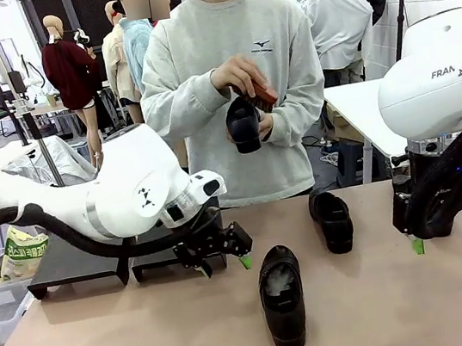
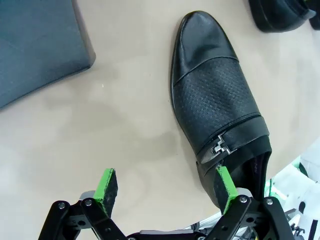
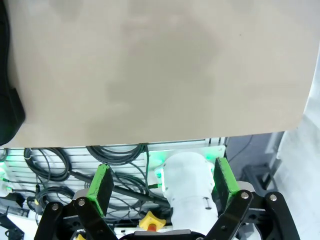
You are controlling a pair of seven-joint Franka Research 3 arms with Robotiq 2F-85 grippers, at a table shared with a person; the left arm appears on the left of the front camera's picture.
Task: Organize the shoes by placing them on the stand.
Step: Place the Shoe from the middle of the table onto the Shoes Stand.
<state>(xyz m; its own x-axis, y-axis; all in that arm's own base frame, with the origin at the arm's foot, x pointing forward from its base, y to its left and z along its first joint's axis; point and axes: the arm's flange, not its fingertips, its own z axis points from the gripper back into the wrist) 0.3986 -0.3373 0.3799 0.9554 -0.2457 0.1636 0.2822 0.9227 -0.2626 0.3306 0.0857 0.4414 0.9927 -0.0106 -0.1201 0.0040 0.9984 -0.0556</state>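
Two black shoes lie on the table: one near the middle (image 1: pixel 282 296), toe away from me, and one farther back (image 1: pixel 332 220). The person holds another shoe (image 1: pixel 244 123) at chest height in one hand and a brush in the other. My left gripper (image 1: pixel 225 265) hangs open just left of the middle shoe. In the left wrist view that shoe (image 2: pixel 215 105) lies beside my open left gripper (image 2: pixel 165 187), one green pad (image 2: pixel 225 185) at its heel end, nothing between the fingers. My right gripper (image 1: pixel 448 238) is open above the table's right part. In its own view the right gripper (image 3: pixel 162 182) is empty.
The dark low stand (image 1: pixel 70 262) sits at the table's left, behind my left arm, and its corner (image 2: pixel 40 45) shows in the left wrist view. Bare table (image 3: pixel 165 70) lies under the right gripper, with its edge close by. A bag (image 1: pixel 21 252) lies off the table's left.
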